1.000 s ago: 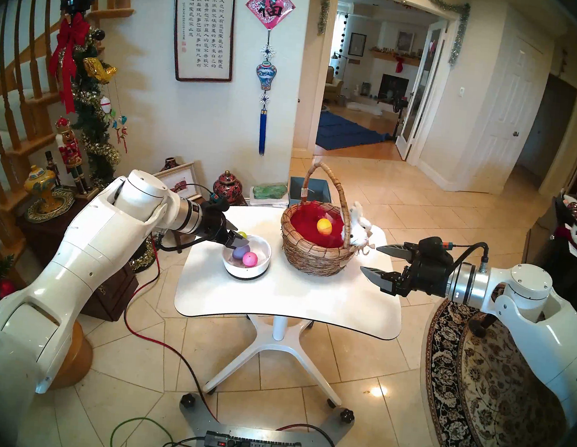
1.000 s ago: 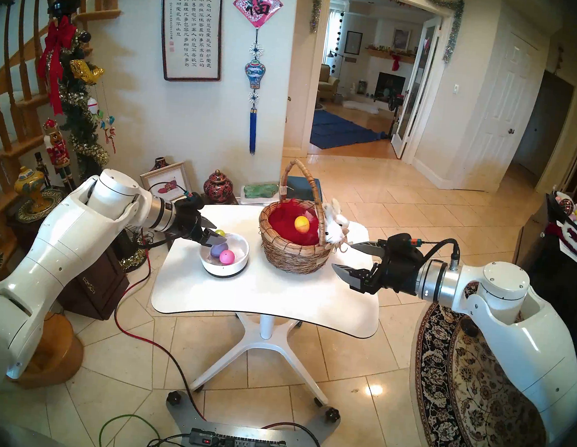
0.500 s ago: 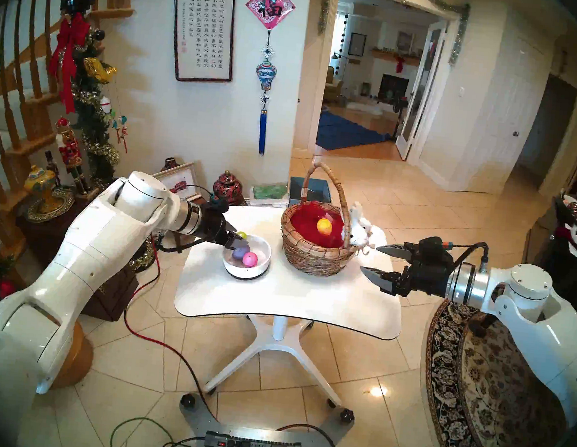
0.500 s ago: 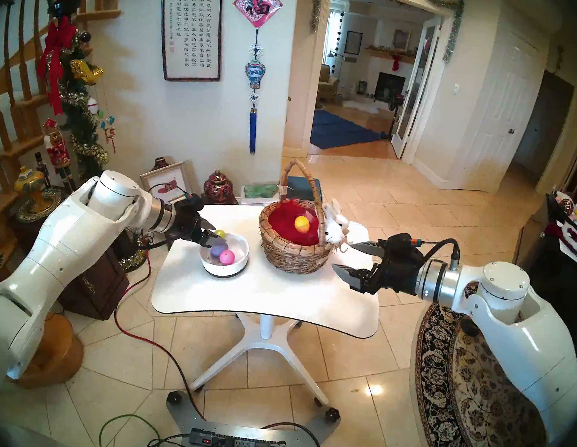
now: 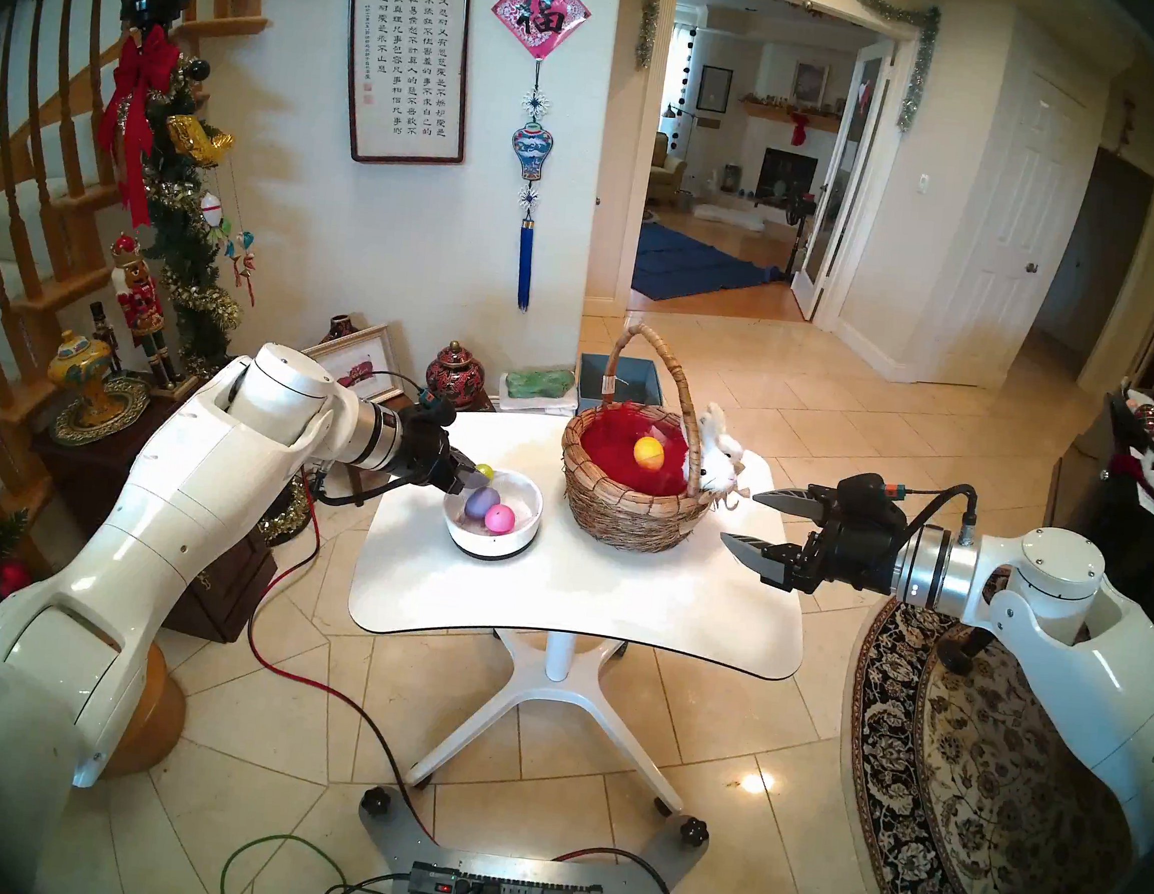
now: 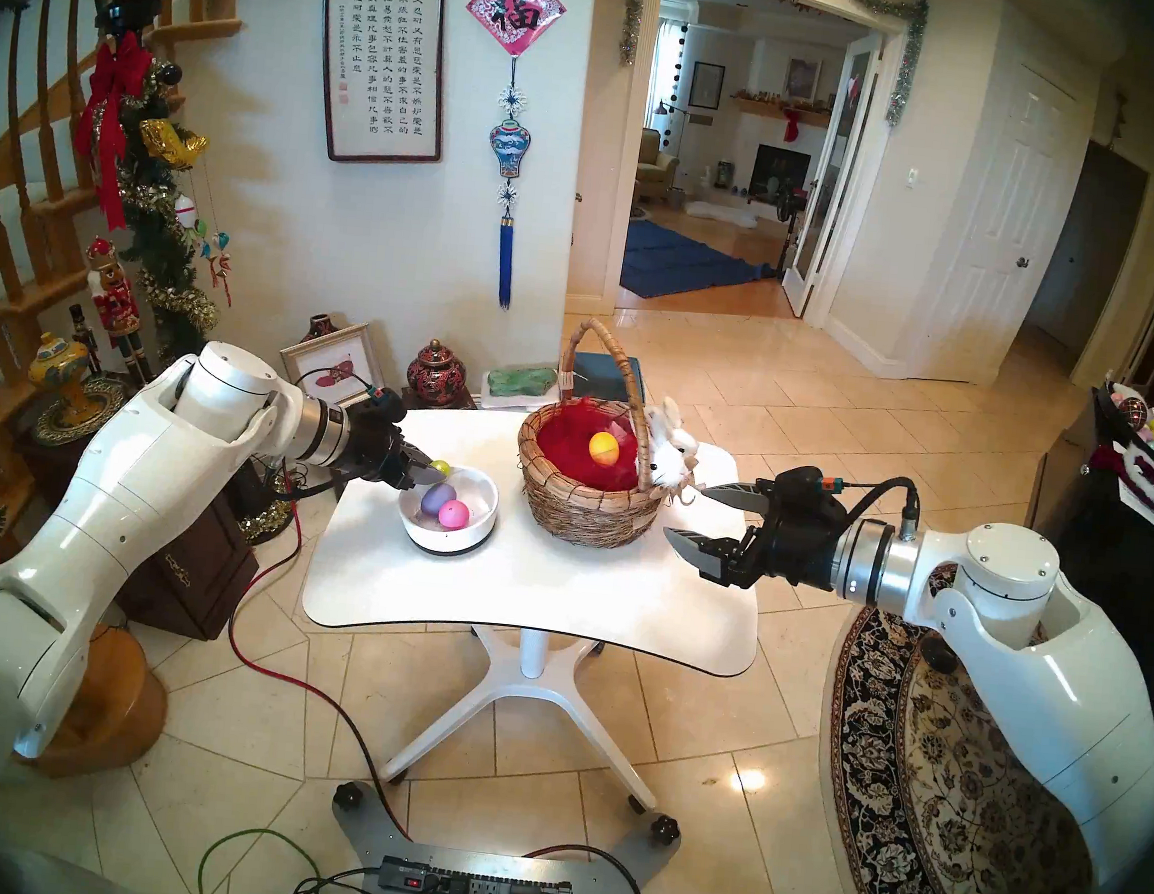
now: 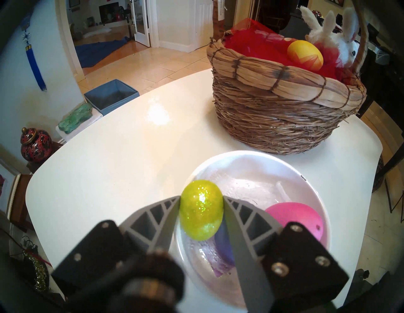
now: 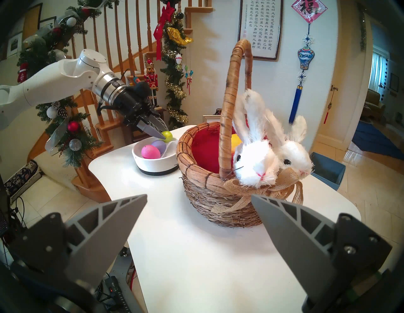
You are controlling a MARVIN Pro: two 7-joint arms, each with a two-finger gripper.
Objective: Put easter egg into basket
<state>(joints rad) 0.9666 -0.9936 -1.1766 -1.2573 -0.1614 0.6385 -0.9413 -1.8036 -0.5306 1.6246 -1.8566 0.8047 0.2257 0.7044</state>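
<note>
Pinching the glittery yellow-green egg above the white bowl, the left tool readies basket transfer; right tool gapes idle.

Left pincer now clamped on glittery yellow-green egg, previously spread apart

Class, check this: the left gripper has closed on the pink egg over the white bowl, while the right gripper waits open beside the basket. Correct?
Not quite. In the left wrist view, the left gripper grips the glittery yellow-green egg; the pink egg lies in the white bowl. The rest holds.
</note>
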